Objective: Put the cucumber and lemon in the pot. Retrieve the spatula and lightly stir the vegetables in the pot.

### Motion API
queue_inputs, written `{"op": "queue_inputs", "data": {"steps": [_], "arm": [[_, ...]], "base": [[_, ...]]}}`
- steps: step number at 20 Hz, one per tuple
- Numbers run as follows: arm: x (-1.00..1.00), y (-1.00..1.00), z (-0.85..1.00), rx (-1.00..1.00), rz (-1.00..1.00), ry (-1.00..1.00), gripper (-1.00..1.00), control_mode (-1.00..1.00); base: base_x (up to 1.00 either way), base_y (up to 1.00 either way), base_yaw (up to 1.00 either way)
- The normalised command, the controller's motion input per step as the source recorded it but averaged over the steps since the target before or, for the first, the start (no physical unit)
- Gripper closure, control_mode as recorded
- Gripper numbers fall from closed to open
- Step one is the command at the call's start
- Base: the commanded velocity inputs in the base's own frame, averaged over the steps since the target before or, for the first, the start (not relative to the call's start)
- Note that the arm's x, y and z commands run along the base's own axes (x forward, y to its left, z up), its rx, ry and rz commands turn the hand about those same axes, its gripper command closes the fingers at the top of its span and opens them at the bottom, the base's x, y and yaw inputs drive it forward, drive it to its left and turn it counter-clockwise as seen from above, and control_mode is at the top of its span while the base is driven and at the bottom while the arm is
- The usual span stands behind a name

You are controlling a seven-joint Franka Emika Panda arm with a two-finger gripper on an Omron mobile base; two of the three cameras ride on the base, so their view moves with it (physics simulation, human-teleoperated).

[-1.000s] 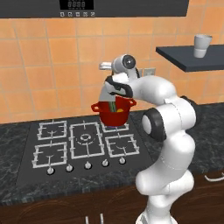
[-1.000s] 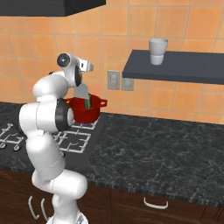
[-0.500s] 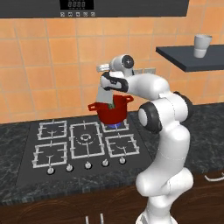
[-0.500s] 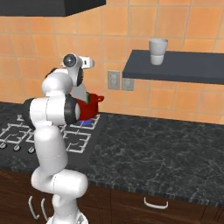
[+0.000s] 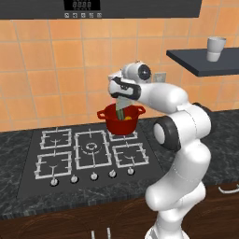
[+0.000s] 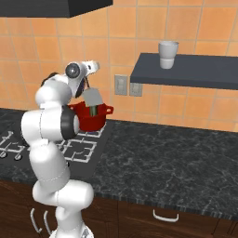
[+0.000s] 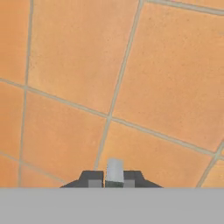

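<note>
The red pot (image 5: 120, 122) (image 6: 91, 118) stands on the hob's back right burner. Inside it, the dark green cucumber (image 5: 120, 114) (image 6: 94, 110) leans upright and the yellow lemon (image 5: 127, 118) lies beside it. My gripper (image 5: 119, 92) (image 6: 87, 83) (image 7: 113, 180) hangs just above the pot, shut on the spatula. The spatula's pale blade (image 5: 123, 103) (image 6: 93, 96) points down, with its lower edge at the pot's rim. In the hand view, a pale grey piece (image 7: 114, 169) sits between the dark fingertips (image 7: 94, 179), with orange wall tiles behind.
The hob (image 5: 88, 154) has free burners left of and in front of the pot, and knobs (image 5: 93, 176) along its front. A dark wall shelf (image 6: 186, 69) carries a grey cup (image 6: 168, 54). Wall sockets (image 6: 128, 85) sit behind the pot. Dark counter (image 6: 176, 158) stretches right.
The arm has twisted over the pot: the hand stayed at about the same height, and the spatula blade shows again at the rim. The pot tipped and shifted left, then settled back on the burner.
</note>
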Motion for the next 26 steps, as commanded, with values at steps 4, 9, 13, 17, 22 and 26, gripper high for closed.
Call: {"op": "queue_inputs", "data": {"steps": [4,9,13,17,22,26], "arm": [[-0.04,0.00,-0.04,-0.10,0.14,-0.01,1.00,-1.00],[-0.14,0.15,-0.08,-0.02,0.21,0.00,1.00,-1.00],[-0.38,0.01,-0.12,0.00,0.17,0.00,1.00,-1.00],[-0.01,-0.09,-0.38,0.00,0.19,0.02,1.00,-1.00],[0.01,-0.19,-0.50,0.00,0.19,0.06,1.00,-1.00],[0.12,-0.21,-0.45,-0.01,0.21,0.00,1.00,-1.00]], "base": [[0.00,0.00,0.00],[0.00,0.00,0.00],[0.00,0.00,0.00],[0.00,0.00,0.00],[0.00,0.00,0.00],[0.00,0.00,0.00]]}}
